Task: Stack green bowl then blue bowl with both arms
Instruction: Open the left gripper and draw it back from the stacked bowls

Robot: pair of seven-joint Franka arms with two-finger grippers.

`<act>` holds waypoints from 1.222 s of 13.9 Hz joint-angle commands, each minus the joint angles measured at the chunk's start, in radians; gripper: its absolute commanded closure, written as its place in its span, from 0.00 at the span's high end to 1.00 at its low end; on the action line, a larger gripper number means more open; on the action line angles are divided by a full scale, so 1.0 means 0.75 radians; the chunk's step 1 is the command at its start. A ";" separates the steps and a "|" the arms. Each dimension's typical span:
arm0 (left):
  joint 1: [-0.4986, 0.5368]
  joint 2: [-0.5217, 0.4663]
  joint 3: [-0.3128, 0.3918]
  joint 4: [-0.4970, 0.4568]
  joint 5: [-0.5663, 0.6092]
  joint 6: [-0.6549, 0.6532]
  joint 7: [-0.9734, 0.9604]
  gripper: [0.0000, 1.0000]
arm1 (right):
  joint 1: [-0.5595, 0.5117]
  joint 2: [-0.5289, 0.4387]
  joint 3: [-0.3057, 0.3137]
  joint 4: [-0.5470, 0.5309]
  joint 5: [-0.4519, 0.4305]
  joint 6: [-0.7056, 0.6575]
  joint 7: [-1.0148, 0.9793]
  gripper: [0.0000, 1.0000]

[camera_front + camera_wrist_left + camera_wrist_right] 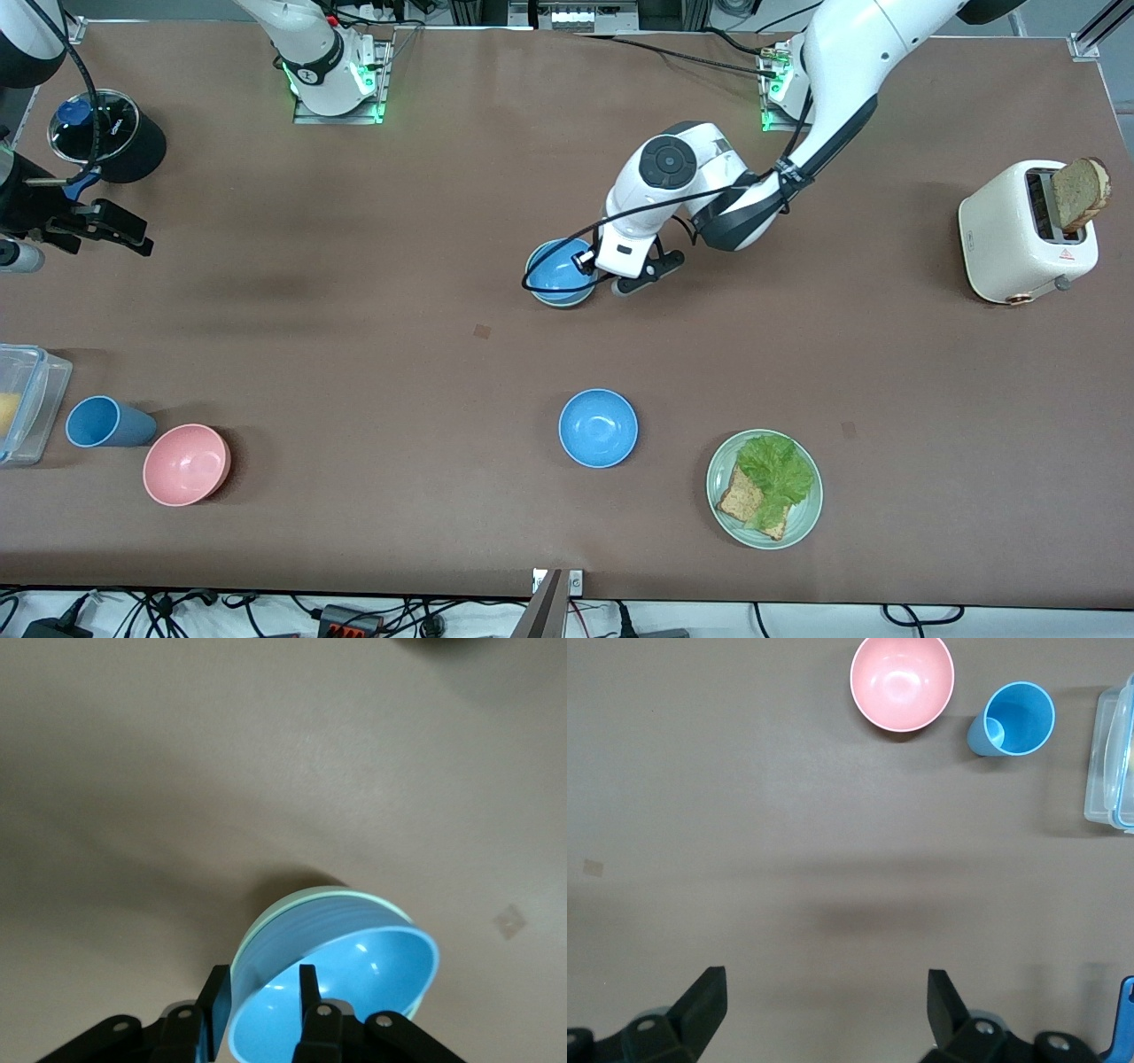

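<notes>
Because nested inside the green bowl, needs no holding and sits tilted: blue bowl, low in the left wrist view, with only a thin pale rim of the green one showing beneath it. Found just above the middle of the front frame, under the left arm's wrist.

Straddling that blue rim, left gripper: one finger outside the wall, the other inside the hollow. Set apart by more than the wall's thickness, so judged let go rather than pinching. Down at the rim probably as the tail of a placing move. Calls next for a straight lift, lest a finger catch the rim and tip the stack. Stacking itself looks done.

Parked at the edge of the front frame toward the right arm's end, right gripper: spread wide, nothing between the fingers, waiting above bare table, with a pink bowl and blue cup at the top of its wrist view.

Left alone in the lower middle of the front frame, a second blue bowl, apparently not needed.
</notes>
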 commanded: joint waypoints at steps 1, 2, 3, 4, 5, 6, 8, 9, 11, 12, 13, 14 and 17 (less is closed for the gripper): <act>0.129 -0.026 -0.110 -0.002 0.029 -0.051 -0.020 0.49 | 0.007 -0.013 0.006 -0.005 -0.015 -0.008 -0.011 1.00; 0.172 -0.026 -0.142 0.006 0.031 -0.088 -0.016 0.51 | 0.012 -0.011 0.006 -0.007 -0.015 -0.008 -0.011 1.00; 0.201 -0.026 -0.157 0.036 0.029 -0.117 -0.014 0.52 | 0.012 -0.011 0.006 -0.007 -0.017 -0.010 -0.011 1.00; 0.205 -0.028 -0.165 0.067 0.029 -0.174 -0.004 0.53 | 0.012 -0.011 0.006 -0.005 -0.017 -0.008 -0.011 1.00; 0.207 -0.028 -0.173 0.112 0.029 -0.241 0.029 0.53 | 0.012 -0.013 0.006 -0.005 -0.019 -0.008 -0.011 1.00; 0.209 -0.028 -0.175 0.165 0.023 -0.329 0.082 0.53 | 0.012 -0.013 0.004 -0.005 -0.019 -0.008 -0.011 1.00; 0.231 -0.087 -0.163 0.241 -0.123 -0.438 0.269 0.54 | 0.014 -0.011 0.006 -0.005 -0.019 -0.008 -0.011 1.00; 0.286 -0.155 -0.139 0.239 -0.260 -0.462 0.449 0.57 | 0.020 -0.011 0.006 -0.005 -0.019 -0.008 -0.011 1.00; 0.309 -0.292 0.014 0.225 -0.511 -0.560 0.866 0.62 | 0.024 -0.011 0.006 -0.005 -0.019 -0.004 -0.011 1.00; 0.299 -0.353 0.122 0.225 -0.604 -0.626 1.064 0.63 | 0.024 -0.011 0.006 -0.005 -0.019 -0.004 -0.011 1.00; 0.295 -0.406 0.216 0.225 -0.665 -0.679 1.212 0.65 | 0.022 -0.011 0.006 -0.005 -0.021 -0.002 -0.011 1.00; 0.285 -0.445 0.298 0.225 -0.682 -0.732 1.335 0.74 | 0.022 -0.011 0.004 -0.005 -0.021 0.002 -0.011 1.00; 0.132 -0.536 0.578 0.217 -0.682 -0.806 1.553 1.00 | 0.026 -0.011 0.006 -0.005 -0.021 0.002 -0.011 1.00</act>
